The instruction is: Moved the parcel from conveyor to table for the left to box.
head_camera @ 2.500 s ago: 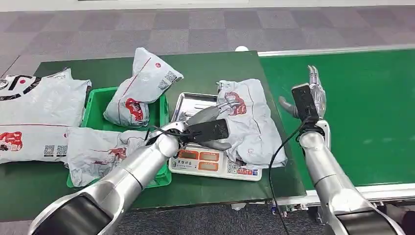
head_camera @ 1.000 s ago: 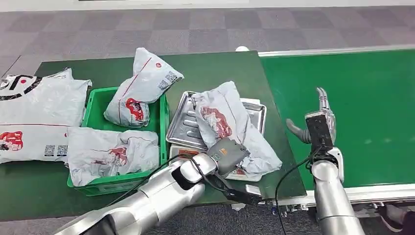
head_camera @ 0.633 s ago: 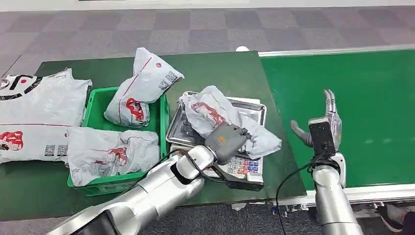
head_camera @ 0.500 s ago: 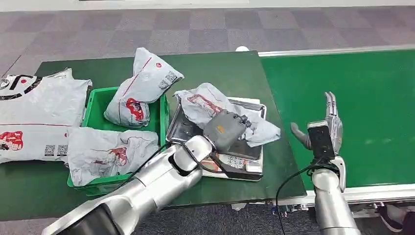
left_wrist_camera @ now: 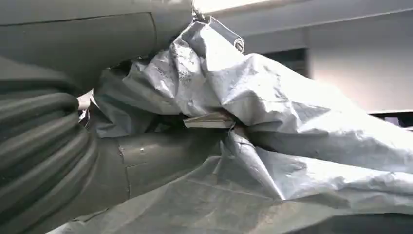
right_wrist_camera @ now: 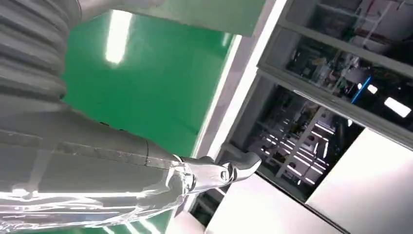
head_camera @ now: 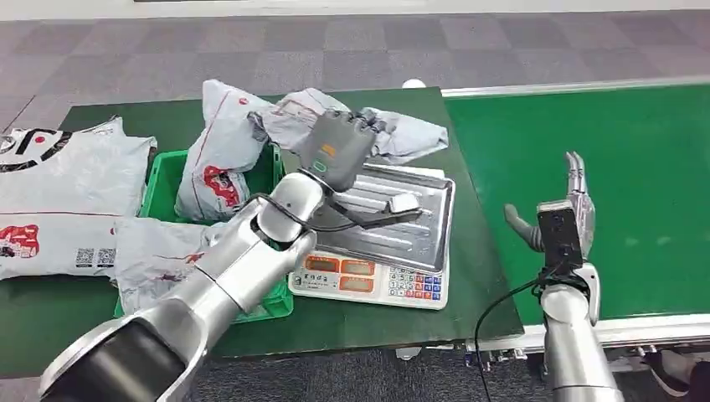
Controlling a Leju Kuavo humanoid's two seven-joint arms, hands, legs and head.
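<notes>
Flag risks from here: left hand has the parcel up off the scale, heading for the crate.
1. The left hand grips the grey parcel near its middle; both ends hang loose, so it could slip free.
2. The green crate already holds parcels, one propped against its far rim; the carried one may knock it or land on top and slide out.
3. The trailing end could drag across the scale tray.

A parcel-sorting station: conveyor (head_camera: 603, 193), scale (head_camera: 368, 276), mailer bags (head_camera: 67, 201)

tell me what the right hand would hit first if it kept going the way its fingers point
Likely nothing: the right hand points along the bare green conveyor, which looks free to its far rail, though depth is uncertain.
</notes>
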